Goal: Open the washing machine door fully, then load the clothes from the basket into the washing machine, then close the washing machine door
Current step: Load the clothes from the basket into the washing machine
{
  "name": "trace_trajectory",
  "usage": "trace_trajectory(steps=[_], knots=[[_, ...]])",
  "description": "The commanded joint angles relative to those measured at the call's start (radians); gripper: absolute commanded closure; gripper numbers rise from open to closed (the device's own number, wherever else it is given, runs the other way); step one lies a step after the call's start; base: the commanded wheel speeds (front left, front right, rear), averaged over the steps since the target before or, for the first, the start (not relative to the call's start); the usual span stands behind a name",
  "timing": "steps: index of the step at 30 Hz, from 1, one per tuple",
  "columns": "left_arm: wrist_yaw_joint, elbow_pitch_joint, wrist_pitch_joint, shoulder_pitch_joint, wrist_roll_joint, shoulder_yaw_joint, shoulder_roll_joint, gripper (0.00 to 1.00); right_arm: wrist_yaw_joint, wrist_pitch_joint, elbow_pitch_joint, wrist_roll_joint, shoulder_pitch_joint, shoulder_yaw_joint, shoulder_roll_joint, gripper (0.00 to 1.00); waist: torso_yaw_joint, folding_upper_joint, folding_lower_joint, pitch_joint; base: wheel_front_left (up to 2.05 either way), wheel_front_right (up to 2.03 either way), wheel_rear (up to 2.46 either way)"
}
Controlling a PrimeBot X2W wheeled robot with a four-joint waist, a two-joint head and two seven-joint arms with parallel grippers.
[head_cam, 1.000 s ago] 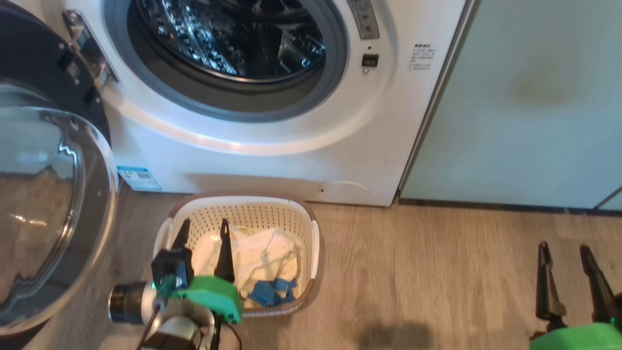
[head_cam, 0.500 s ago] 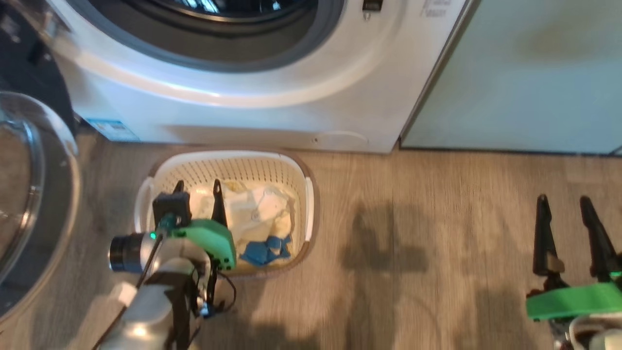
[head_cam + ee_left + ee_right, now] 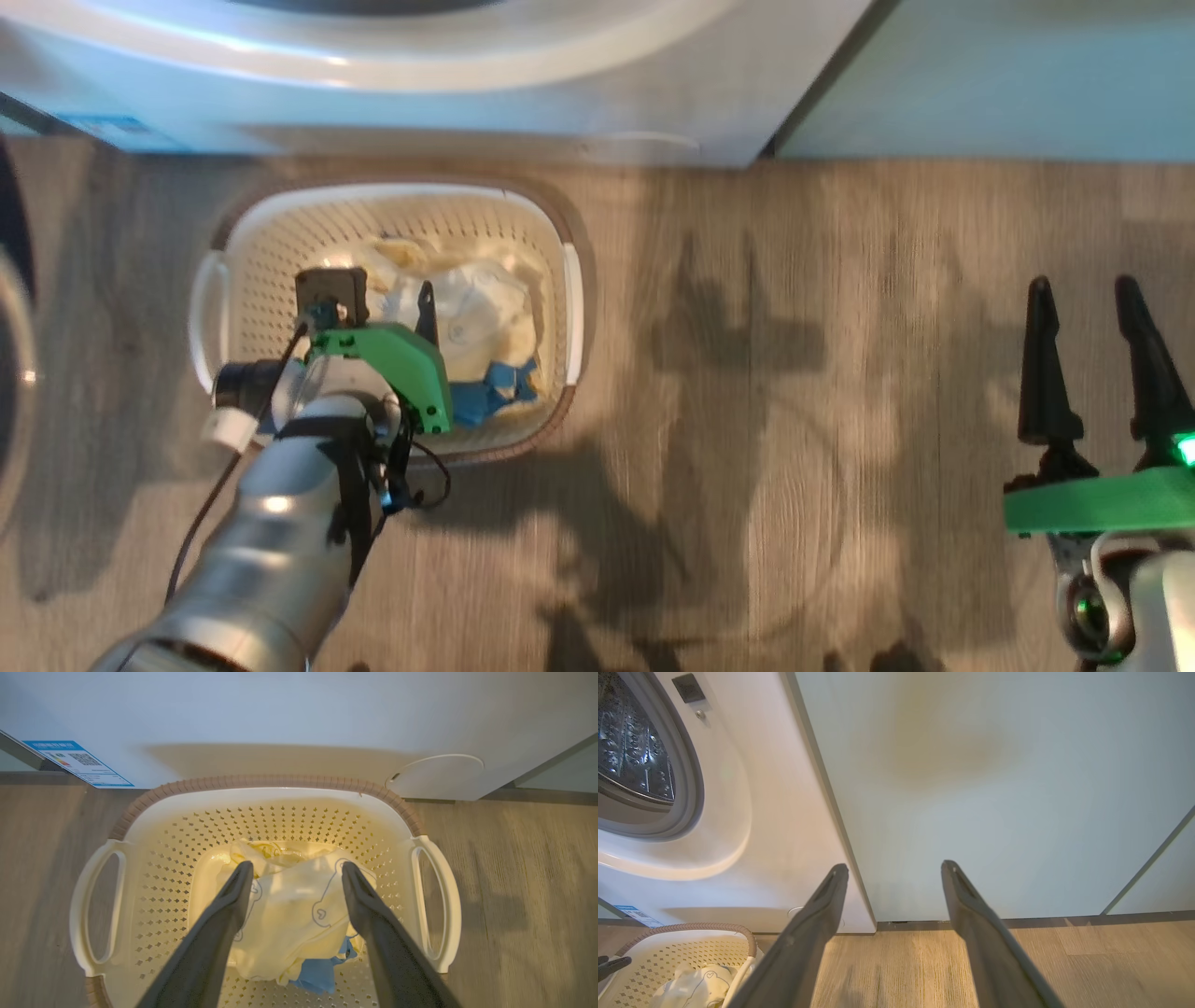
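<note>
One basket (image 3: 392, 191) on the wood-plank floor (image 3: 794, 373), just before one washing machine (image 3: 467, 84), holds the clothes (image 3: 476, 313), bunched cream garments (count unclear) plus one blue piece; left gripper (image 3: 294, 872) over them, jaws wide, gripping nothing; right gripper (image 3: 1081, 285) near one pale green cabinet (image 3: 1008, 84), jaws wide, empty.

Floor (image 3: 915, 233): grey-brown wood-grain planks, dark shadows across them.
Cabinet (image 3: 1017, 812): pale green flat front, faint yellowish smudge.
Plinth (image 3: 1041, 921): dark strip between cabinet and floor.
</note>
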Motion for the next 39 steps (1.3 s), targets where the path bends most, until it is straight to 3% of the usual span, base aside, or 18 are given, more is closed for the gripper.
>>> trace_trajectory(steps=[1,9,20,24,32,33,35,36,39], knots=[[-0.01,0.013,0.003,-0.024,-0.008,0.015,0.02,0.0,-0.003,-0.009,-0.035,0.008,-0.014,0.025,-0.016,0.0,-0.016,0.0,-0.0002,0.054,0.0,0.0,0.0],[-0.07,0.132,0.07,-0.105,-0.016,-0.022,0.014,0.0,-0.003,-0.009,-0.049,0.019,-0.051,0.04,-0.016,0.0,-0.043,0.0,-0.0002,0.152,0.0,0.0,0.0],[-0.084,0.177,0.149,-0.192,-0.065,-0.027,0.039,0.0,-0.003,-0.009,-0.068,0.041,-0.093,0.063,-0.016,0.0,-0.072,0.0,-0.0002,0.294,0.0,0.0,0.0],[-0.079,0.19,0.17,-0.228,-0.077,-0.022,0.06,0.0,-0.003,-0.009,-0.081,0.052,-0.111,0.078,-0.016,0.0,-0.089,0.0,-0.0002,0.348,0.0,0.0,0.0],[-0.015,0.204,0.215,-0.266,-0.09,-0.012,0.081,0.0,-0.003,-0.009,-0.097,0.075,-0.131,0.093,-0.016,0.0,-0.121,0.0,-0.0002,0.426,0.0,0.0,0.0],[-0.007,0.205,0.219,-0.268,-0.091,-0.012,0.082,0.23,-0.003,-0.009,-0.096,0.078,-0.131,0.093,-0.016,0.0,-0.122,0.0,-0.0002,0.431,0.0,0.0,0.0],[0.007,0.206,0.221,-0.271,-0.092,-0.012,0.083,0.88,-0.003,-0.009,-0.097,0.082,-0.132,0.093,-0.016,0.0,-0.124,0.0,-0.0002,0.438,0.0,0.0,0.0],[0.013,0.206,0.221,-0.272,-0.093,-0.012,0.082,1.0,-0.003,-0.009,-0.098,0.082,-0.131,0.093,-0.016,0.0,-0.124,0.0,-0.0002,0.441,0.0,0.0,0.0],[0.022,0.207,0.218,-0.273,-0.094,-0.012,0.082,1.0,-0.003,-0.009,-0.099,0.083,-0.131,0.093,-0.016,0.0,-0.124,0.0,-0.0002,0.443,0.0,0.0,0.0]])
